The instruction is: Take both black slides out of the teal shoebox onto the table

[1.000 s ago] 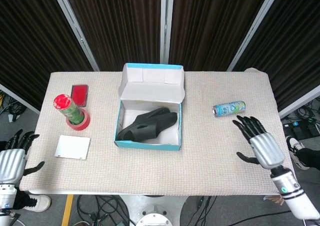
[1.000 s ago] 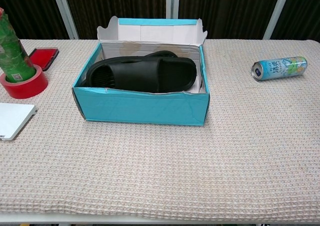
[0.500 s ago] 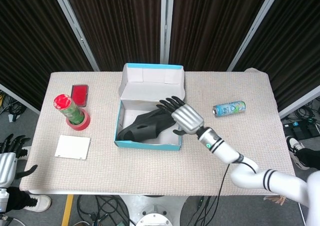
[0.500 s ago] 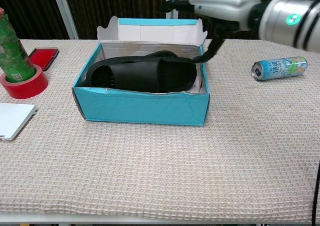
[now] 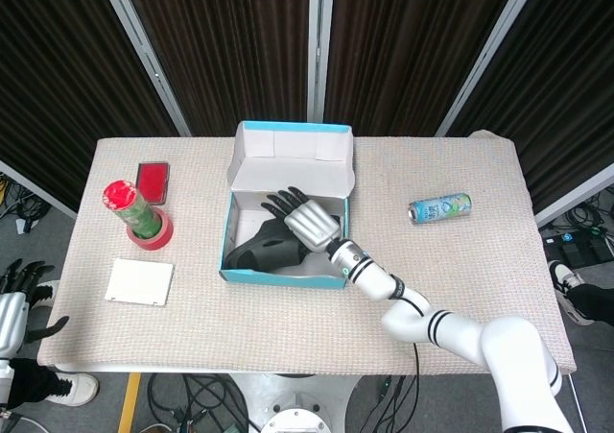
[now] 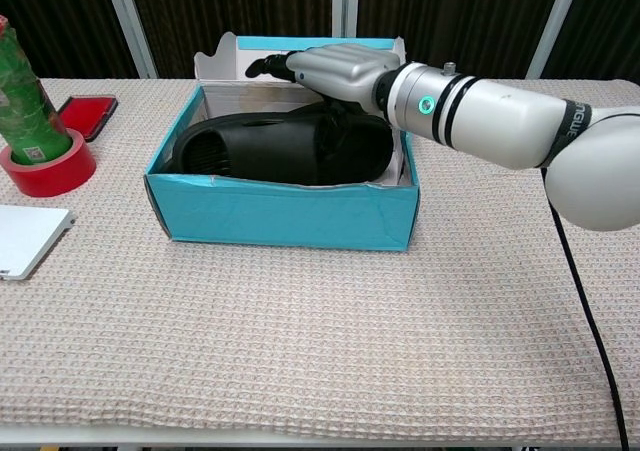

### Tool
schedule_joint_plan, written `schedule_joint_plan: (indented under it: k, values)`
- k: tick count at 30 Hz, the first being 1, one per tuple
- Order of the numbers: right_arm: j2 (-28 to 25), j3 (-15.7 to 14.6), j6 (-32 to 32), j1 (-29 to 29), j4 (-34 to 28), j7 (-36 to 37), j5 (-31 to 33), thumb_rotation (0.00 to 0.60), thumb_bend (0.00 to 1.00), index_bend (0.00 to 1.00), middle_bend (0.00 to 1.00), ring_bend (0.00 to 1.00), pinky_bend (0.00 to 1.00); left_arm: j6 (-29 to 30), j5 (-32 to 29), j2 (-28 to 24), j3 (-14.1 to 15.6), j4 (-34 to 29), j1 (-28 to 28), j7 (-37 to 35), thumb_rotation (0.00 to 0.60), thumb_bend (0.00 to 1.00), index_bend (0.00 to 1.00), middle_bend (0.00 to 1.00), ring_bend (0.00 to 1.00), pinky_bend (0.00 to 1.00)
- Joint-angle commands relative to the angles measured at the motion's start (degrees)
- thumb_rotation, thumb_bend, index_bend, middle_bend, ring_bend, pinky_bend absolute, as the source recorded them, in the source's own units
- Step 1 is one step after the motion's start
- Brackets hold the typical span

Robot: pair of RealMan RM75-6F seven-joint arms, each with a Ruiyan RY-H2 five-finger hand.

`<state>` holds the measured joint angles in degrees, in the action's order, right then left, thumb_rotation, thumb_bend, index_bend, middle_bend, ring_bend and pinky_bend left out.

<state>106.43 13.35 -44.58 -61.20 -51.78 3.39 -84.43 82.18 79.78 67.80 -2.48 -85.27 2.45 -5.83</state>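
The teal shoebox (image 5: 284, 277) stands open near the middle of the desk (image 5: 441, 289), its lid flap raised at the far side, and the black slides (image 6: 285, 149) lie inside it, stacked or nested so that only the upper one is plainly made out. The right hand (image 5: 305, 220) is reached over the near right corner of the box and is held above the slides with its fingers (image 5: 282, 203) spread toward the far wall; nothing is gripped, and whether the palm touches the upper slide cannot be told. The left hand (image 5: 17, 303) is kept off the desk at the lower left edge of the head view, fingers apart and empty. The step in hand is judged to be the grasp of the upper slide. It would be done well if the fingers were brought down over the strap or around one side edge, the thumb set under or opposite, and the grip closed firmly before any lift. The slide should then be raised straight up until the box wall is cleared, so that the light cardboard is not dragged along. The bare desk to the right, short of the can (image 5: 439, 207), looks suited for setting it down.
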Motion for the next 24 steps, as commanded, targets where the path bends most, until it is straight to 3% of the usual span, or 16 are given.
schedule_joint_plan:
  k: [1, 7, 10, 13, 19, 24]
  values:
    - [4.31, -3.03, -4.99, -1.30, 7.02, 6.26, -4.82, 0.600, 0.13, 0.03, 0.05, 0.00, 0.00, -0.13, -0.03, 0.11, -0.03, 0.17, 0.02, -0.24, 0.600, 0.14, 0.20, 0.14, 0.03, 0.15]
    - [9.73, -5.80, -14.49, -2.18, 18.06, 14.95, -9.94, 0.600, 0.37, 0.30, 0.21, 0.00, 0.00, -0.10, 0.02, 0.09, -0.13, 0.31, -0.02, -0.35, 0.600, 0.14, 0.20, 0.14, 0.03, 0.15]
    - [11.99, -6.22, -18.20, -2.45, 22.69, 17.99, -10.85, 0.600, 0.51, 0.56, 0.36, 0.08, 0.00, -0.39, -0.05, 0.04, -0.10, 0.25, 0.06, -0.17, 0.600, 0.14, 0.20, 0.14, 0.03, 0.15]
    - [13.68, -5.62, -21.65, -2.64, 25.93, 20.56, -10.61, 0.600, 0.59, 0.69, 0.45, 0.14, 0.00, -0.31, -0.01, 0.12, -0.19, 0.29, 0.06, -0.11, 0.600, 0.14, 0.20, 0.14, 0.03, 0.15]
    - [14.67, -3.08, -27.40, -2.95, 28.93, 24.06, -8.56, 0.600, 0.62, 0.75, 0.50, 0.18, 0.00, -0.56, -0.11, 0.36, -0.31, 0.90, 0.15, -0.39, 0.600, 0.14, 0.20, 0.14, 0.03, 0.15]
    - [10.96, -1.74, -32.87, -1.84, 26.47, 23.51, -7.53, 0.600, 0.62, 0.75, 0.51, 0.18, 0.00, -0.68, 0.15, 0.36, -0.64, 1.19, 0.58, -0.36, 0.600, 0.14, 0.20, 0.14, 0.03, 0.15]
